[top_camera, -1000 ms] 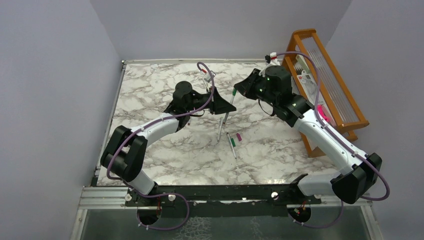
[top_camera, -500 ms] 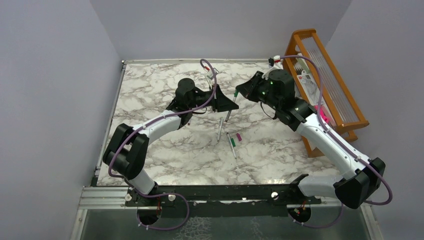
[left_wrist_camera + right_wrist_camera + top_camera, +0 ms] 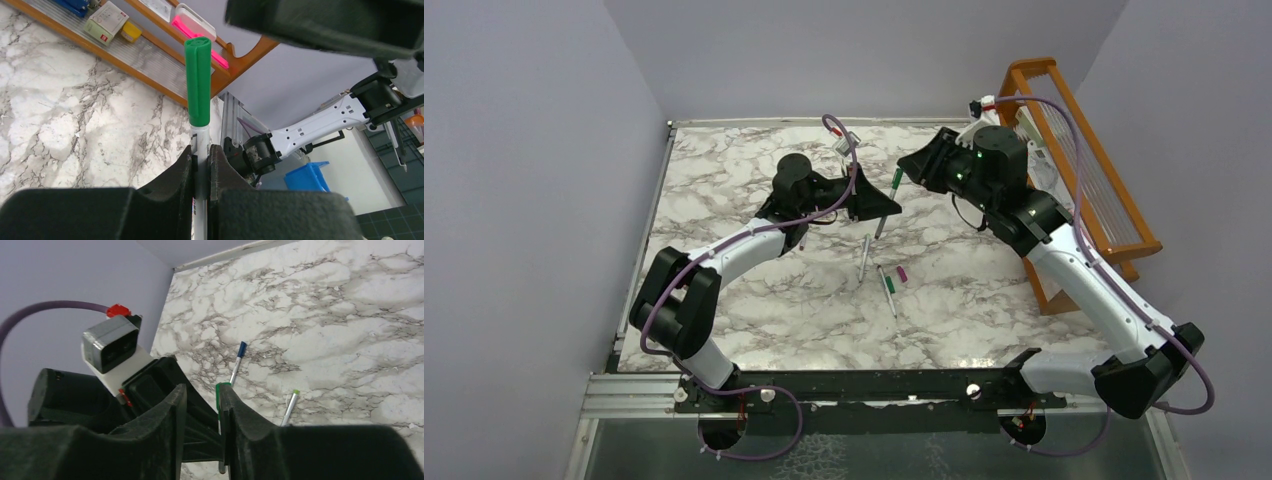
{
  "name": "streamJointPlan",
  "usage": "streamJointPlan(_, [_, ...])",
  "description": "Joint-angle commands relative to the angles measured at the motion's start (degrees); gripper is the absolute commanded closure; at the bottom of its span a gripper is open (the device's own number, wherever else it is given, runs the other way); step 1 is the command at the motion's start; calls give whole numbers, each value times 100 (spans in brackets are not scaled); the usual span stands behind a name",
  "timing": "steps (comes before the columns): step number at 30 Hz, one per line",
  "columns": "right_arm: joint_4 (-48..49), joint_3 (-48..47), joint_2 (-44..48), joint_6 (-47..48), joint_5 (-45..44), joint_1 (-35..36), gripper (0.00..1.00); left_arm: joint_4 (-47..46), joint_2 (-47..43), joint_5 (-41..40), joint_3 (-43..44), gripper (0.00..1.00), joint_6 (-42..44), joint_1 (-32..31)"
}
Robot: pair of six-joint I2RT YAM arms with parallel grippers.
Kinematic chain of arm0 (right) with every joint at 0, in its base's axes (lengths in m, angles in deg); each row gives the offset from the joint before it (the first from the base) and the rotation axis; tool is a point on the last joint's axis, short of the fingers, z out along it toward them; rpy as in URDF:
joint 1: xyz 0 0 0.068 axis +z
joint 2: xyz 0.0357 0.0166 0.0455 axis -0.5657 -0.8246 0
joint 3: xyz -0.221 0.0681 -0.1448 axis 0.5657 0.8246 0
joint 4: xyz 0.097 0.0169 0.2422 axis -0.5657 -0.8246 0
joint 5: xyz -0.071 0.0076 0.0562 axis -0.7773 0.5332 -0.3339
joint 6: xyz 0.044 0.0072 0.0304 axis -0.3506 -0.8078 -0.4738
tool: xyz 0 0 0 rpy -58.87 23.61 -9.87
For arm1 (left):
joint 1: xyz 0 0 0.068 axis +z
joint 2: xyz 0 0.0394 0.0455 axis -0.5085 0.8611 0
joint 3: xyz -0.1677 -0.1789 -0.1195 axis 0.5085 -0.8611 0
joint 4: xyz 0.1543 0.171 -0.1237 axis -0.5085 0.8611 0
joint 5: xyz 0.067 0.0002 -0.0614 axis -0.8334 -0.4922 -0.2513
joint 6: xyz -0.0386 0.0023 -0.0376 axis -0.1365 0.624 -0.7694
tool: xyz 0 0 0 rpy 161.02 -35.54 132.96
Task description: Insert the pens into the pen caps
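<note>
My left gripper (image 3: 881,207) is shut on a grey pen (image 3: 201,142), held tilted upright above the marble table. A green cap (image 3: 198,82) sits on that pen's upper end, also seen as the green cap (image 3: 895,181) from above. My right gripper (image 3: 913,172) hovers just beyond the cap and stands open. In the right wrist view the green cap (image 3: 217,399) lies beyond the fingertips, partly hidden behind one finger, with a clear gap to the other. Three more pens (image 3: 864,257) (image 3: 889,287) and a magenta cap (image 3: 901,273) lie on the table.
A wooden rack (image 3: 1114,200) stands along the right edge, holding small boxes and a bright pink object (image 3: 1069,228). In the right wrist view a blue-tipped pen (image 3: 237,365) and a green-tipped pen (image 3: 290,405) lie on the marble.
My right gripper has opened and risen slightly, still close to the green cap. The left gripper still holds the capped pen, raised slightly.
</note>
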Motion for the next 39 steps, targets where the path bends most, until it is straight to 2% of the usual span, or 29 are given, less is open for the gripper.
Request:
streamJointPlan(1, [-141, -424, 19, 185, 72, 16, 67, -219, -5, 126, 149, 100, 153, -9])
streamJointPlan(6, [-303, -608, -194, 303, 61, 17, 57, -220, -17, 199, 198, 100, 188, -8])
streamJointPlan(17, [-517, -770, -696, 337, 329, 17, 57, -219, -34, 310, 283, 100, 228, -7])
streamJointPlan(19, [-486, -783, -716, 338, 386, 15, 61, -218, -8, 320, 293, 100, 226, -8])
streamJointPlan(21, [-480, -780, -733, 344, 417, 14, 70, -222, 11, 321, 300, 100, 217, -7])
streamJointPlan(25, [-513, -725, -725, 337, 446, 16, 97, -219, 46, 296, 347, 100, 188, -8])
streamJointPlan(39, [-399, 230, -287, 211, 965, 55, 99, -225, 587, 190, 1318, 100, -250, -8])
